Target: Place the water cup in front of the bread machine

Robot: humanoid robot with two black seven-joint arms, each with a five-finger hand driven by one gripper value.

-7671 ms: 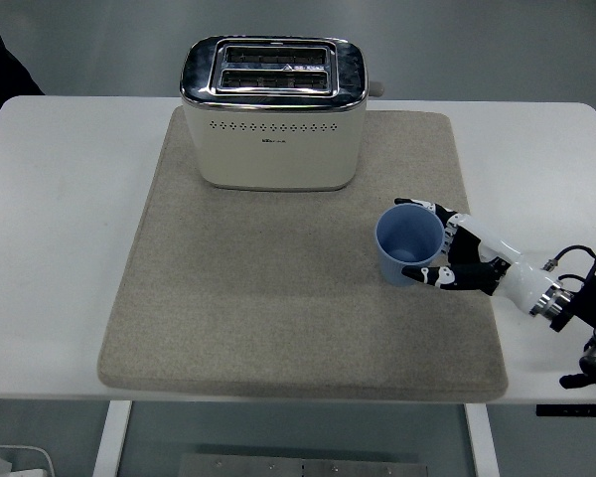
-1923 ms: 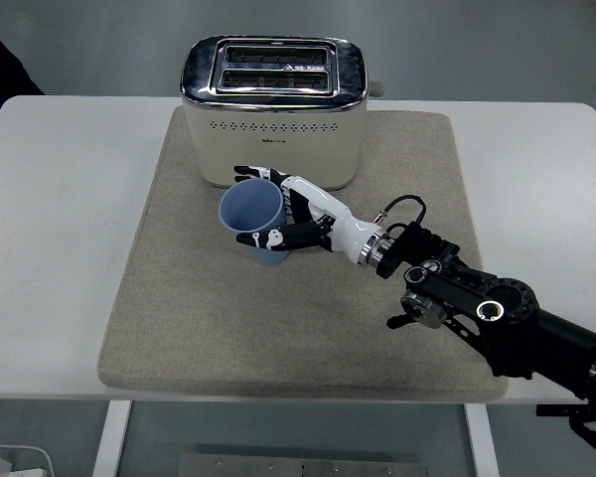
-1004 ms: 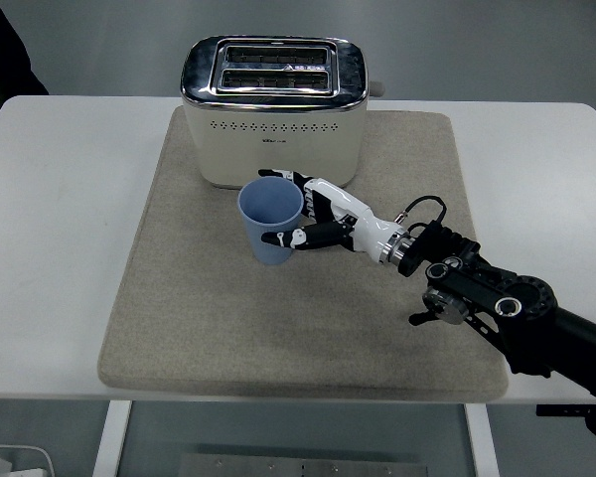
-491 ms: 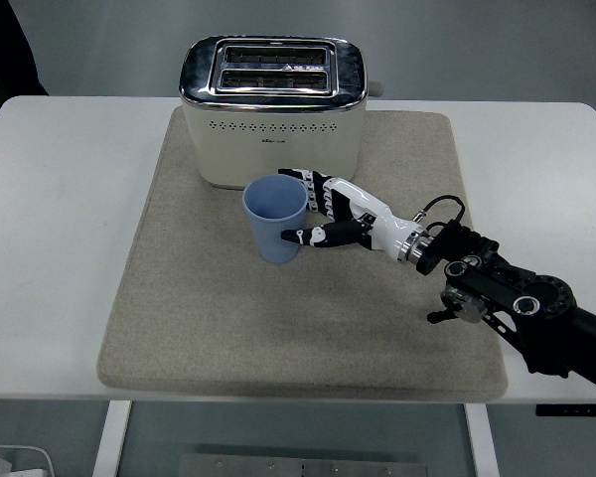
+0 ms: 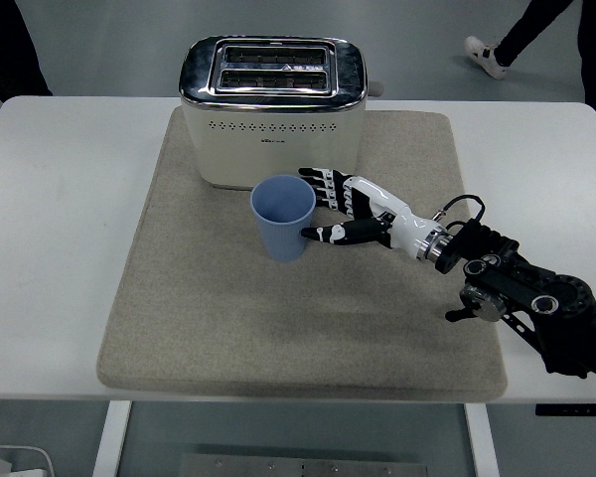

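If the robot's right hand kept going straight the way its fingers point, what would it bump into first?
The right hand points left, so it would most likely meet the light blue plastic cup first. The cup stands upright on the beige felt mat, just in front of the cream toaster. The fingers already look very near it, perhaps touching.

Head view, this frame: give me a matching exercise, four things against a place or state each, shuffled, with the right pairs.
Things:
1. blue cup
2. toaster
3. right hand
4. mat

Places or states:
A. at the mat's far edge, slots empty
B. fingers spread beside the cup
C. upright on the mat, just in front of the toaster
D. beige, lying flat on the white table

Pairs: 1-C, 2-A, 3-B, 4-D
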